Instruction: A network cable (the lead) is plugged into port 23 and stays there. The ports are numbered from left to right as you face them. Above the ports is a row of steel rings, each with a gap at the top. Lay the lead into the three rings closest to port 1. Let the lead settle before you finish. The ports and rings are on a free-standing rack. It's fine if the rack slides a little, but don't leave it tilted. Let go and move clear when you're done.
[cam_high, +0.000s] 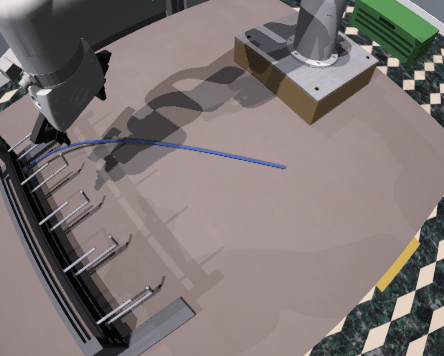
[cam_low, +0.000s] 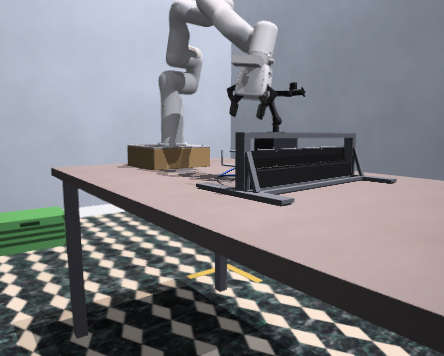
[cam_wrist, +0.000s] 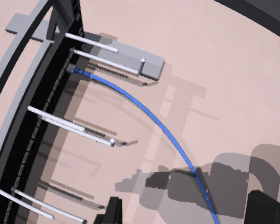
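Blue lead on pinkish counter — pincer spread; checkered floor, green box, grey-blue walls.

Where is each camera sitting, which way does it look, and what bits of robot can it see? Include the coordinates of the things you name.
Top: high above the table, looking steeply down at the blue lead (cam_high: 202, 150) (cam_wrist: 159, 120) and steel rings; it sees the gripper (cam_high: 76, 120) (cam_low: 247, 114) and the arm's foot.
Exterior: off to the side near table height, looking across past the rack (cam_low: 242, 162) (cam_high: 93, 345) to nearly the whole arm.
Wrist: on the arm by the gripper, looking down at the lead's plugged end; only dark fingertips show.
Shared: top and wrist both show the lead curving away from the rack.
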